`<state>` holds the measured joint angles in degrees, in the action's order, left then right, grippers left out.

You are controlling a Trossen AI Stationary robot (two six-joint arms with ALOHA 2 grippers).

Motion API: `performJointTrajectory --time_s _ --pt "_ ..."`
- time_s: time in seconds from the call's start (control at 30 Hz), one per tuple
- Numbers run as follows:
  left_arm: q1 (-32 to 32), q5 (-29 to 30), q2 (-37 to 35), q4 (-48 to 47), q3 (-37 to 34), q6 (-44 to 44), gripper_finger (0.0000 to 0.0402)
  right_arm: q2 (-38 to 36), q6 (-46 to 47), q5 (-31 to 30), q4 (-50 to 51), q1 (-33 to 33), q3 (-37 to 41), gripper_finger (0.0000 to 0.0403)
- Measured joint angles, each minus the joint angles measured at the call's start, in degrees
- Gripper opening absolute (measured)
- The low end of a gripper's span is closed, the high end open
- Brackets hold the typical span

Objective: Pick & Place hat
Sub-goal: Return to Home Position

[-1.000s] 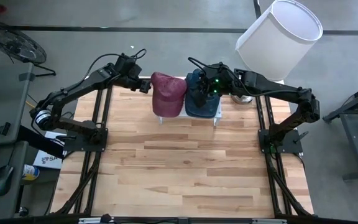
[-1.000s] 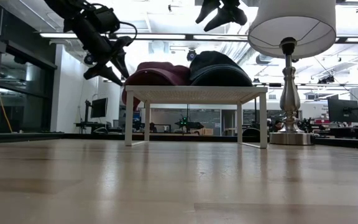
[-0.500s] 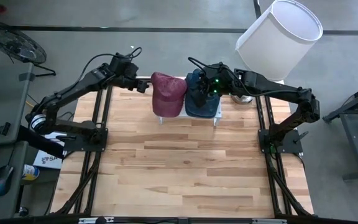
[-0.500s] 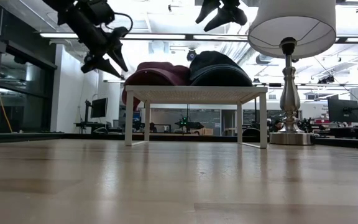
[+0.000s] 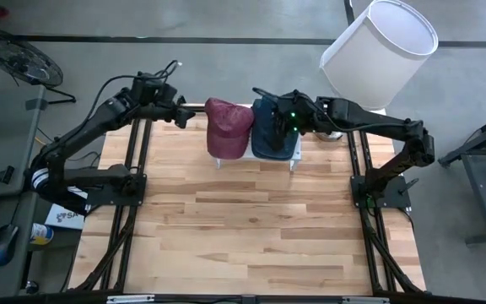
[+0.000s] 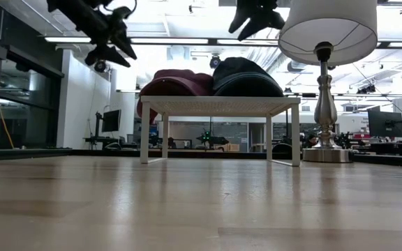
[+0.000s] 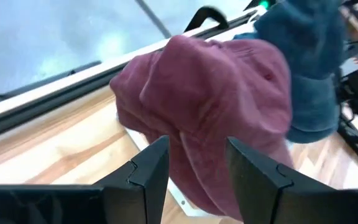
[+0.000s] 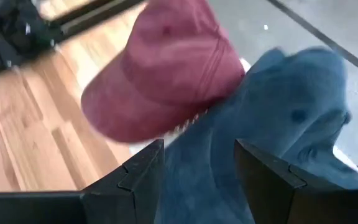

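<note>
Two caps lie side by side on a small white stand (image 6: 218, 105) at the table's far edge: a dark red cap (image 5: 228, 127) (image 6: 175, 83) and a blue cap (image 5: 274, 139) (image 6: 243, 78). My left gripper (image 5: 184, 116) (image 6: 110, 47) is open in the air, to the left of the red cap (image 7: 210, 106) and above its level. My right gripper (image 5: 268, 111) (image 6: 255, 15) is open and hovers above the blue cap (image 8: 278, 124). In the right wrist view the red cap (image 8: 166, 74) lies beyond it. Neither gripper touches a cap.
A lamp with a large white shade (image 5: 380, 46) (image 6: 330, 28) stands on its metal base (image 6: 324, 153) at the far right corner, close behind my right arm. Bare wooden table top (image 5: 243, 228) stretches from the stand to the near edge.
My left gripper has risen and drawn back from the red cap toward the table's left edge, staying open. Both caps lie as before on the stand.
</note>
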<state>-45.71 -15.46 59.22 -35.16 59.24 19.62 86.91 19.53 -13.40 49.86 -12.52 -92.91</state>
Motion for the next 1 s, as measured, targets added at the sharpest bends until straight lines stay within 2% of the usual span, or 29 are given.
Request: performJointTrajectory --time_s 0.27,0.47,0.6,0.77,1.0 --pt "2.39 0.94 -5.83 -2.19 0.0 -1.56 0.0154 -0.04 -0.52 -1.85 3.54 4.8 0.03 0.0188" --pt "8.32 3.89 -8.61 -3.52 0.0 -2.28 0.0154 -0.94 -0.79 -2.7 4.49 8.73 0.07 0.0188" --pt "12.99 7.4 -9.6 -3.98 0.0 -2.92 0.0154 -4.12 -1.6 -3.8 3.68 10.83 1.17 0.0188" --pt "17.27 8.95 -10.85 -3.32 -1.77 -4.37 0.0154 -15.01 3.21 -3.82 -6.43 12.67 14.32 0.0188" --pt "19.98 5.48 -14.96 4.83 -8.97 -2.8 0.0154 -29.11 11.32 -6.34 -20.75 16.89 33.03 0.0188"
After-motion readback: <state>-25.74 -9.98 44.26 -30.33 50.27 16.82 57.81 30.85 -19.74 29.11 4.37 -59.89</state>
